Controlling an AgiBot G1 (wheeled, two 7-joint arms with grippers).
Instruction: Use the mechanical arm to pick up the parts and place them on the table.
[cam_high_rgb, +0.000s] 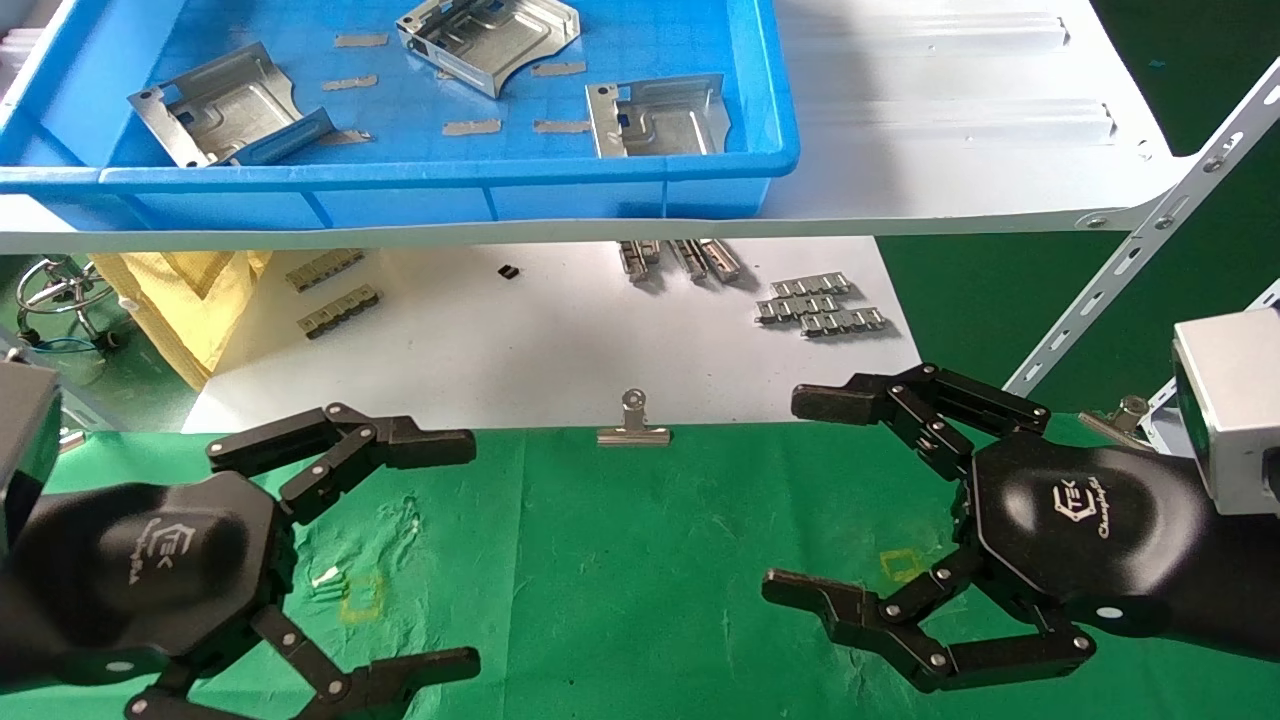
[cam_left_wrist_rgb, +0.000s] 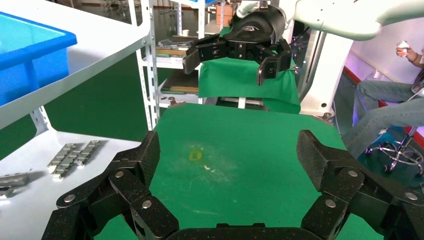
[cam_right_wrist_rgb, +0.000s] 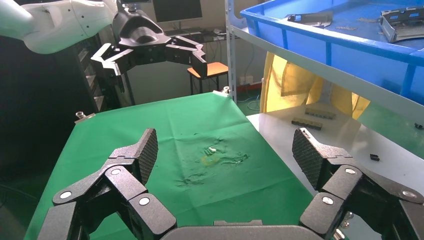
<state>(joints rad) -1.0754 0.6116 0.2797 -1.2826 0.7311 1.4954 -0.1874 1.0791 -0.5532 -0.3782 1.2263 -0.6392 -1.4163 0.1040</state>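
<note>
Currently both grippers wide, empty: left gripper (cam_high_rgb: 440, 550) lower left, right gripper (cam_high_rgb: 810, 500) lower right, over green surface (cam_high_rgb: 620, 560). Stamped metal parts (cam_high_rgb: 655, 118) in blue tray (cam_high_rgb: 400, 190), frame top. Advice: lift high, clear tray wall, pinch folded edge.

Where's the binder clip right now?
In the head view, the silver binder clip sits at the far edge of the green table, centred between both end effectors, against the white board.

Shiny stamped-metal parts (cam_high_rgb: 488, 40), glossy blue plastic tray (cam_high_rgb: 700, 190), scuffed green cloth table (cam_high_rgb: 620, 560).
</note>
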